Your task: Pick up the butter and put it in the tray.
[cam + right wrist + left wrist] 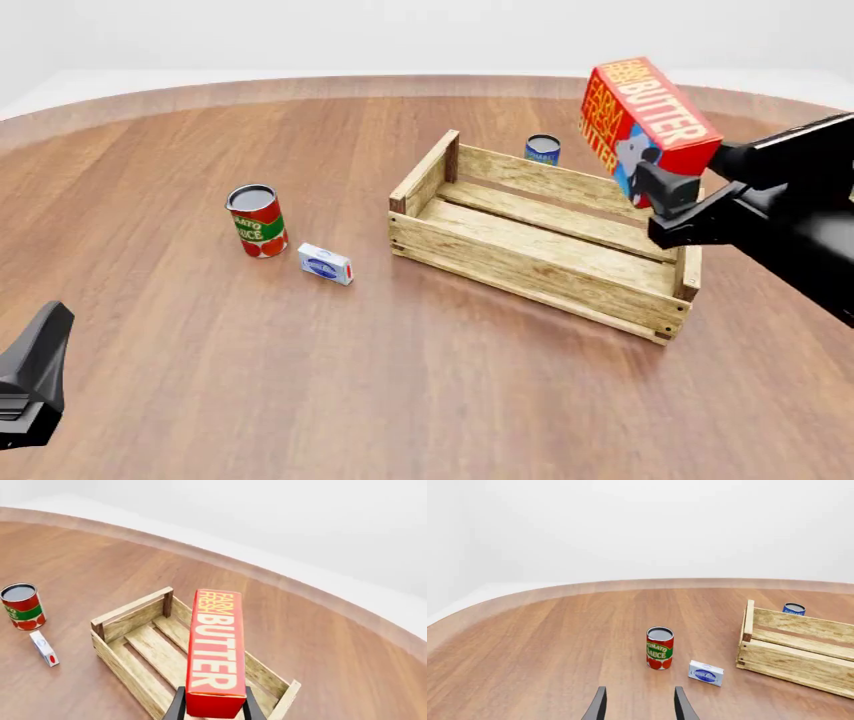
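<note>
The butter [645, 112], a red-orange carton with pale "BUTTER" lettering, is held tilted in the air above the right end of the tray [470, 252], the big wooden slat crate. My right gripper [657, 186] is shut on the carton's lower end. In the right wrist view the butter [215, 650] sticks out from between the fingers [177, 707], over the tray [133, 664]. My left gripper [638, 705] is open and empty, low at the front left, pointing toward the tomato sauce can [659, 648].
A tomato sauce can [256, 221] and a small white-blue box [324, 264] stand left of the tray. A blue can [542, 150] stands behind the tray. The table's curved far edge [400, 82] runs across the back.
</note>
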`<action>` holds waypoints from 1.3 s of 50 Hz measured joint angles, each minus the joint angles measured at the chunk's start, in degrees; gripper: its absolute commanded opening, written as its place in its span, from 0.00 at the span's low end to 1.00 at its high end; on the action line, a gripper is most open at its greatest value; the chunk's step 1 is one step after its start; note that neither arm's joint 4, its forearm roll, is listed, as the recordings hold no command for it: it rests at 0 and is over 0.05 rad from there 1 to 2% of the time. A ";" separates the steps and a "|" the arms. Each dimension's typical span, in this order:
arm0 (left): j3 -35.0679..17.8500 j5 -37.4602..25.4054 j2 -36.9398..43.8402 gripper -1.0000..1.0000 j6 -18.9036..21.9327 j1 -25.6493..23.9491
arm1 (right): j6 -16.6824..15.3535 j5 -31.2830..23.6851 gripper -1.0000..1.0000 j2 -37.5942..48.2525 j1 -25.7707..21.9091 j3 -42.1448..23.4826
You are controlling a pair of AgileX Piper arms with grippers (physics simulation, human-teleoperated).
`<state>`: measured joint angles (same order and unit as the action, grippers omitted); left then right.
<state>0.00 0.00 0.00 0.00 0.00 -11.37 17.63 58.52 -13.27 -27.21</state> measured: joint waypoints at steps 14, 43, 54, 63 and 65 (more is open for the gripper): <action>0.00 0.00 0.00 1.00 0.00 0.00 | 0.78 2.95 0.00 5.37 -2.55 -1.28; 0.00 0.00 0.00 1.00 0.00 0.00 | 1.33 8.46 0.00 15.39 -3.38 -3.76; 0.00 0.00 0.00 1.00 0.00 0.00 | 1.42 10.12 0.00 18.79 -3.50 -4.72; 0.00 0.00 0.00 1.00 0.00 0.00 | 1.58 11.48 0.00 21.63 -3.67 -5.63; 0.00 0.00 0.00 1.00 0.00 0.00 | 1.63 11.75 0.00 22.20 -3.69 -5.82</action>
<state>0.00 0.00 0.00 0.00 0.00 -9.74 29.38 80.73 -16.97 -33.04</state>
